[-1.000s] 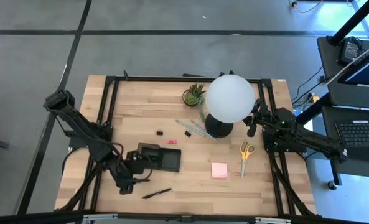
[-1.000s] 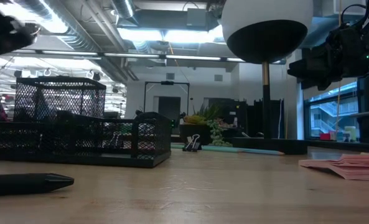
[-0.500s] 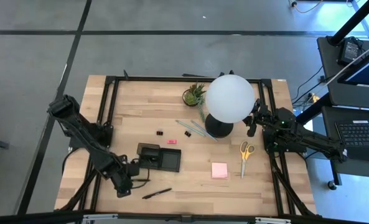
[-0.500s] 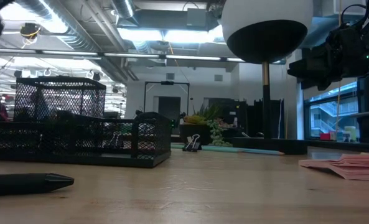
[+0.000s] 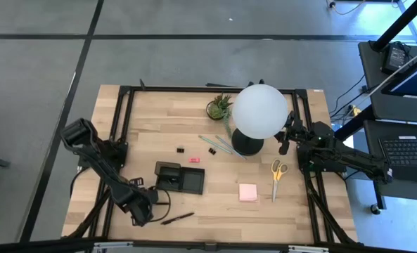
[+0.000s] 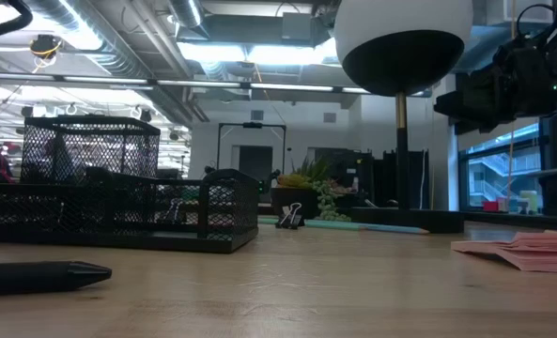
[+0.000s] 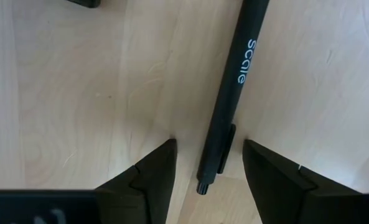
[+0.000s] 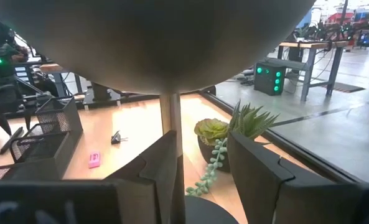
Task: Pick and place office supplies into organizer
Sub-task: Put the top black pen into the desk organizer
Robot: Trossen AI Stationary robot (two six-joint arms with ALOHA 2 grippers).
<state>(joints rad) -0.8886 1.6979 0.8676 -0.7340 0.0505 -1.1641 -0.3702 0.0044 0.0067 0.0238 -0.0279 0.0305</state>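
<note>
Hovering low over the black pen [image 7: 231,93], the left gripper [image 7: 206,180] had its jaws spread, one to each side of the clip end and not touching. The pen lay at six o'clock on the surface [image 5: 278,211], just below the organizer [image 5: 181,177]. It looked light, stiff and slick, likely to roll, so a pinch mid-barrel seemed safest. The right gripper [image 8: 200,171] waited at three o'clock by the lamp [image 5: 259,111], jaws parted and empty.
</note>
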